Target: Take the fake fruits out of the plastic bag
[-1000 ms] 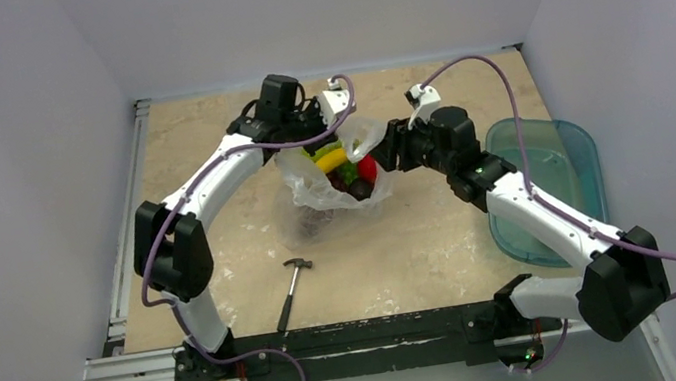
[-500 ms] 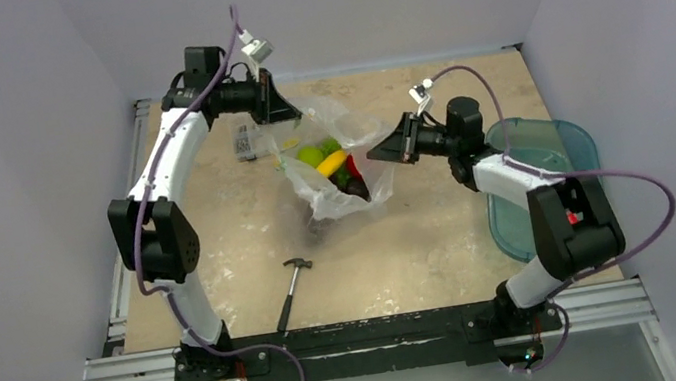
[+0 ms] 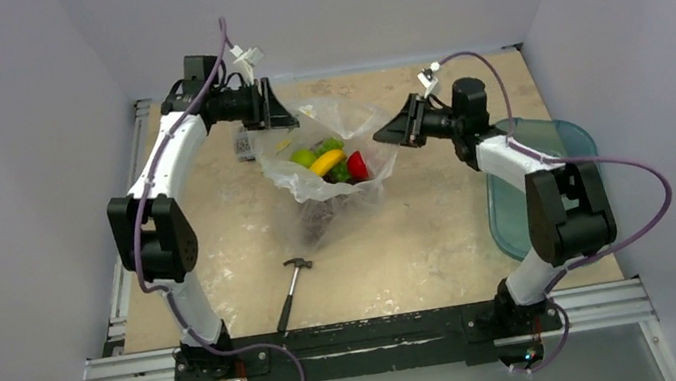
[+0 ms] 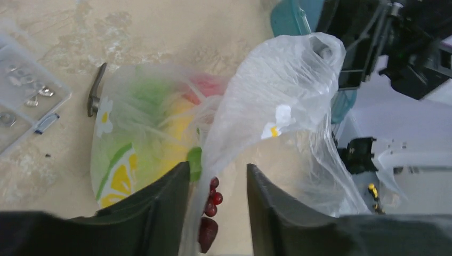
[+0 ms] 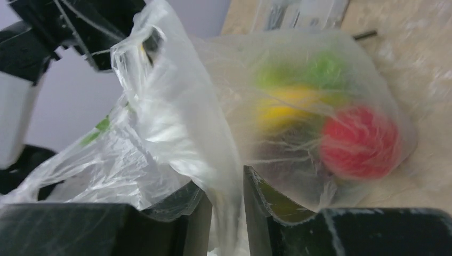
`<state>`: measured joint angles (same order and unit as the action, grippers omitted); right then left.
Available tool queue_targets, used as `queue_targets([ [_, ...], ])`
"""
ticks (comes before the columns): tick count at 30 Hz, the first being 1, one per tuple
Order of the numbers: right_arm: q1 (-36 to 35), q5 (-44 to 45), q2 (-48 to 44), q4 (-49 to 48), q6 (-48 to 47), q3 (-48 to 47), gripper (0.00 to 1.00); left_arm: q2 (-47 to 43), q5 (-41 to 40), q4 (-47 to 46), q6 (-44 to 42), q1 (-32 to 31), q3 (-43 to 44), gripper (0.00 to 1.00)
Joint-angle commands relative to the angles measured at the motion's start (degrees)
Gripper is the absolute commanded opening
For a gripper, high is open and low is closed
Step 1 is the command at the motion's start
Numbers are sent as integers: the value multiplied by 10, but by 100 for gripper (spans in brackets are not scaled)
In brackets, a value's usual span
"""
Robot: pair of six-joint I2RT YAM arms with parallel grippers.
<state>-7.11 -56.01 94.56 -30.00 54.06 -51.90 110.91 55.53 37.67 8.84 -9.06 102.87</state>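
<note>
Over the last half second the right gripper (image 3: 380, 136) has drawn back toward the far edge. The plastic bag (image 3: 350, 116) now gapes wider between it and the left gripper (image 3: 285, 115), baring a red fruit (image 3: 358, 165).

From above, the bag sags onto the table (image 3: 422, 239) with a banana (image 3: 328, 161) and a green apple (image 3: 304, 157) inside, and a hammer (image 3: 292, 283) lies nearer the bases.

Only the left wrist view shows the printed lemon slice (image 4: 120, 178) on the film and red berries (image 4: 213, 197) under it. The fingers (image 4: 160, 213) there are open around bunched film.

The right wrist view is blurred, and its fingers (image 5: 266, 205) are parted around the bag's rim.
</note>
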Motion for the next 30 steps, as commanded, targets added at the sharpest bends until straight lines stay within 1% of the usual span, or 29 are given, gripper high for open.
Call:
queue_targets([
  [1,-26,185,-77,352,-282,-94,34,-109,-138,-47,82,-3,-33,57],
  [2,-31,220,-91,379,-299,-99,41,-125,-164,-40,90,-4,-40,65],
  [3,-38,255,-104,400,-313,-103,49,-144,-190,-33,98,-5,-47,86],
  [4,-46,287,-119,418,-327,-105,56,-164,-222,-27,107,-7,-57,96],
  [5,-54,317,-132,432,-336,-105,63,-181,-250,-17,112,-8,-66,100],
  [6,-60,337,-143,444,-341,-105,70,-199,-279,-4,117,-9,-73,100],
  [9,-75,382,-174,474,-354,-104,86,-253,-368,39,151,-10,-108,100],
  [11,-84,413,-197,498,-361,-105,94,-290,-387,53,161,-10,-140,100],
  [13,-89,447,-227,516,-367,-107,99,-330,-379,46,180,-10,-186,100],
  [17,-100,472,-276,532,-370,-115,99,-391,-325,26,208,-10,-261,98],
  [21,-123,469,-306,531,-364,-131,98,-444,-274,-18,251,-10,-316,100],
  [25,-176,426,-325,481,-352,-134,92,-462,-234,-83,309,-17,-354,100],
  [28,-226,389,-311,426,-336,-129,82,-450,-231,-103,313,-34,-362,99],
  [30,-256,360,-284,394,-320,-128,76,-439,-218,-104,308,-41,-361,89],
])
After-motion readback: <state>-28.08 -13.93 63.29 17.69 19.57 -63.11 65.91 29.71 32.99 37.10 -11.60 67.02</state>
